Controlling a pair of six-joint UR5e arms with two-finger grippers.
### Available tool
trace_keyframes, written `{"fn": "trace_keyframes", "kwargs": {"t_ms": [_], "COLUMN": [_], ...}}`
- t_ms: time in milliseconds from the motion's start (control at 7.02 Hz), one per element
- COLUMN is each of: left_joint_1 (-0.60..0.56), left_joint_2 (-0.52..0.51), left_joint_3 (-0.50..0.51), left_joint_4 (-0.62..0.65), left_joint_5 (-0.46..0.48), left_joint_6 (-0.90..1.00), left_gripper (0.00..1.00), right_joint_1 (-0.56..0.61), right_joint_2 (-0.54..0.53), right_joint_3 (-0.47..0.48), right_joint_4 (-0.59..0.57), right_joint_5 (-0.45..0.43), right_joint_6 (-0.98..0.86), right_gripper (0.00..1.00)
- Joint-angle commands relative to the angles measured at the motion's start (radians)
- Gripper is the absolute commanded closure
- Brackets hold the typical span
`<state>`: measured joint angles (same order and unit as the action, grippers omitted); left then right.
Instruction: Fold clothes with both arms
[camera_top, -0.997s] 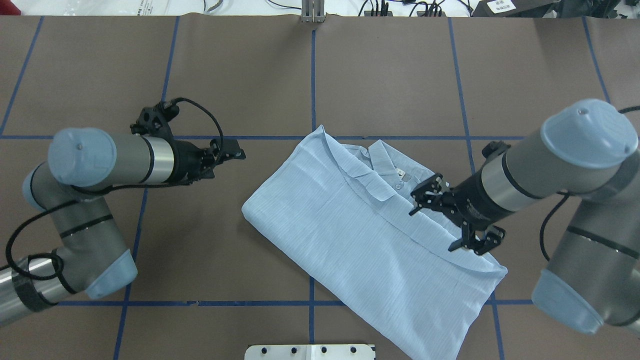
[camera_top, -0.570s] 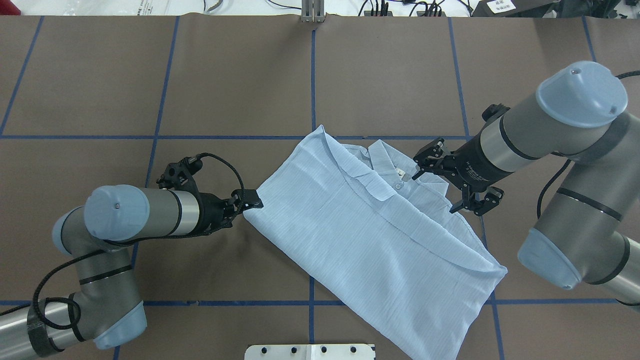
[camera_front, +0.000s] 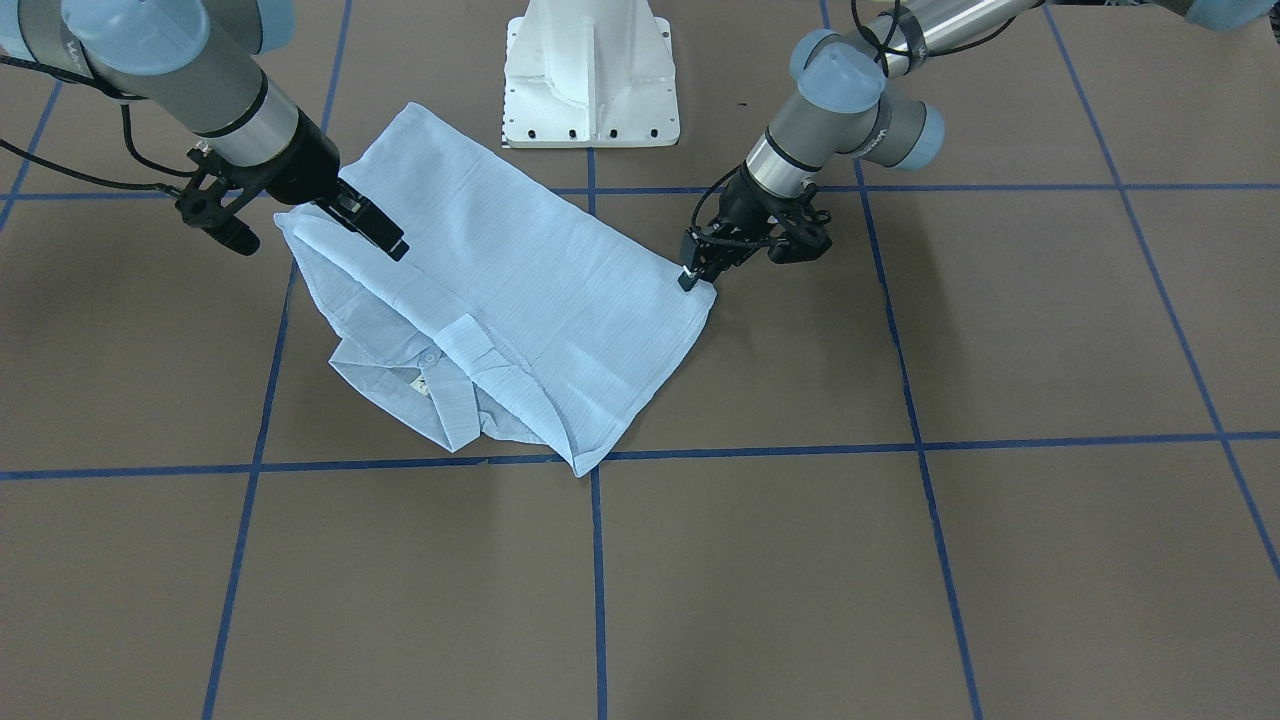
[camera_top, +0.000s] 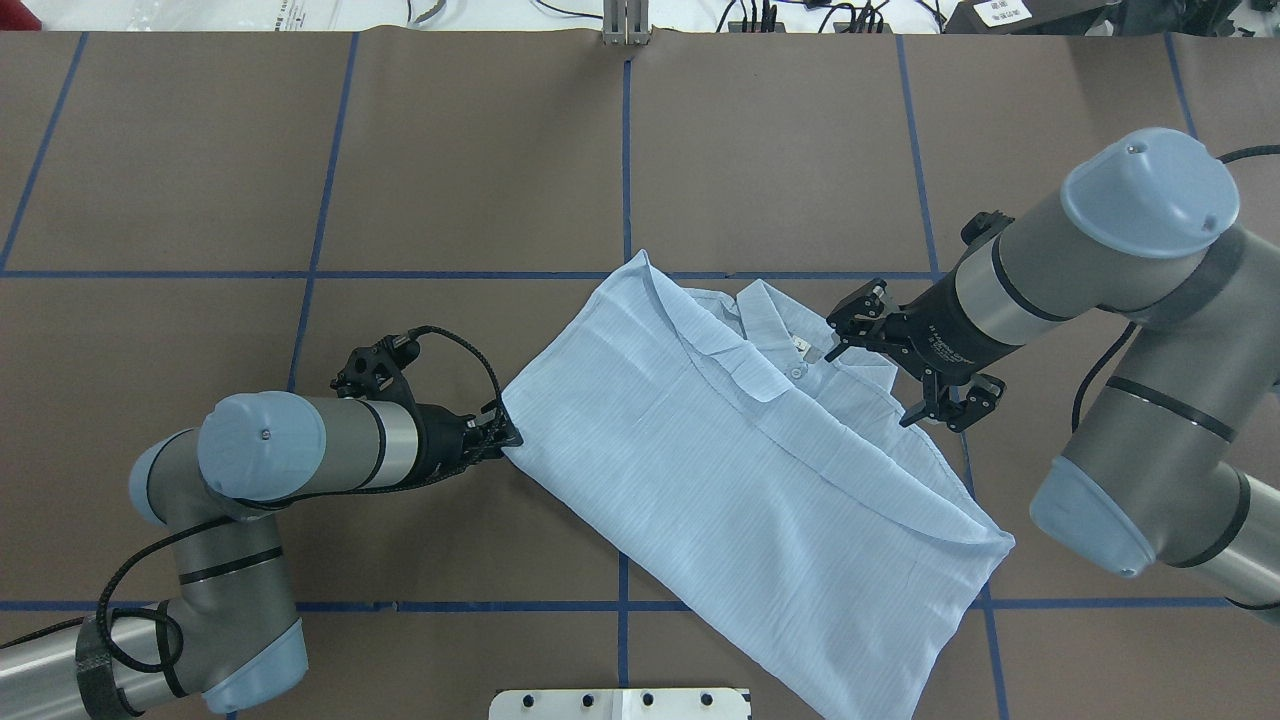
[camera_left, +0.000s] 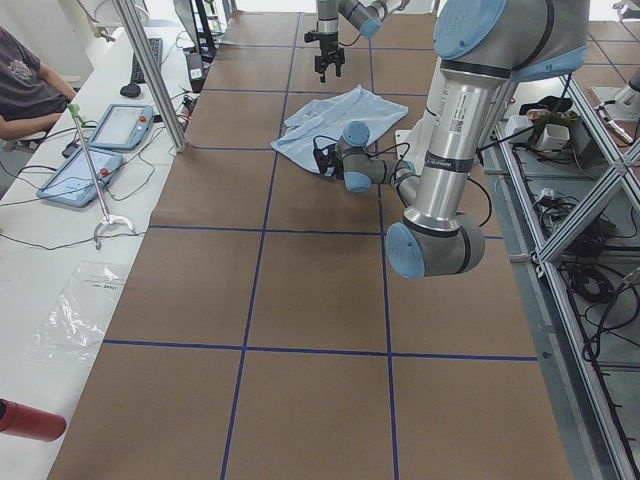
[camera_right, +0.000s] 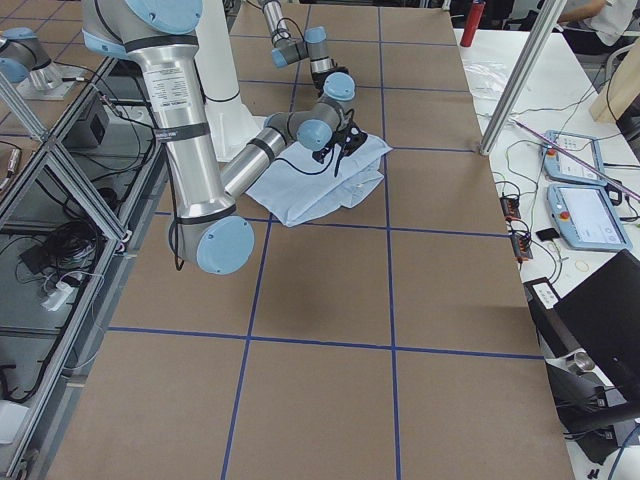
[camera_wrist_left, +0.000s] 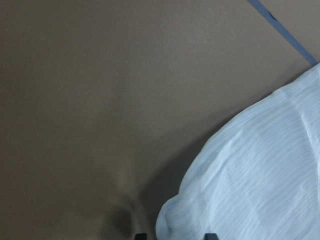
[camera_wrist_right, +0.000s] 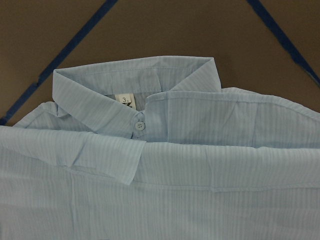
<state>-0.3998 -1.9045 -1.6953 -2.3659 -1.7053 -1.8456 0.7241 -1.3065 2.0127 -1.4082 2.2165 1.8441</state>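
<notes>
**Two-arm fold, part done.** The shirt (camera_top: 740, 480) lies as a long slanted packet on the worktop (camera_top: 400, 150). It crosses the centre tape line (camera_top: 626, 150) and sits mostly on the robot's right half. Its collar (camera_top: 765, 305) is on the long side away from the robot.

**Left gripper** (camera_top: 497, 435): set low at the packet's leftmost corner. In the left wrist view its fingertips (camera_wrist_left: 141, 235) stand apart with the cloth corner between them. It is therefore open around the corner and not clamped on it (probably placed to pinch this corner next).

**Right gripper** (camera_top: 867, 387): hovers over the shoulder just beside the collar, jaws spread wide, holding nothing.

**Why so placed (a judgement):** one gripper stands at each side of the packet. A thin cloth taken at two well-separated points can be lifted and carried over evenly. A single hold would let it sag and skew.

**Appearance:** the fabric is thin and light blue with fine stripes. A broad panel is folded across the front, and its edge runs just below the collar. One white button (camera_wrist_right: 140, 125) closes the neck, and a small label (camera_wrist_right: 125, 98) shows inside it (marked "3"). The cloth is mostly smooth, with shallow creases near the collar point and along the folded edge.
</notes>
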Motion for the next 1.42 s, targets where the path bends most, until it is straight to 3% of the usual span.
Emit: {"fn": "trace_keyframes", "kwargs": {"t_ms": [0,285,570,997,1282], "left_joint_1": [-0.002,-0.054,-0.211,-0.376,-0.401], "left_joint_2": [-0.005,-0.03,-0.114,-0.437,-0.504], "left_joint_3": [-0.007,-0.003,0.064,0.517,0.702], "left_joint_4": [0.005,0.007,0.034,0.019,-0.102], "left_joint_5": [0.001,-0.003,-0.013,-0.048,-0.042], "left_joint_6": [-0.004,0.067,0.2,0.336,0.39], "left_gripper": [1.0,1.0,1.0,1.0,1.0], "right_joint_1": [-0.005,-0.024,-0.028,-0.028,-0.028], "right_joint_2": [0.003,-0.007,-0.008,-0.005,0.0], "right_joint_3": [0.0,-0.003,-0.005,-0.012,-0.014], "right_joint_4": [0.0,0.0,0.0,0.0,0.003], "right_joint_5": [-0.032,-0.087,-0.113,-0.147,-0.152], "right_joint_6": [0.003,0.001,0.001,0.0,0.003], "right_gripper": [0.0,0.0,0.0,0.0,0.0]}}
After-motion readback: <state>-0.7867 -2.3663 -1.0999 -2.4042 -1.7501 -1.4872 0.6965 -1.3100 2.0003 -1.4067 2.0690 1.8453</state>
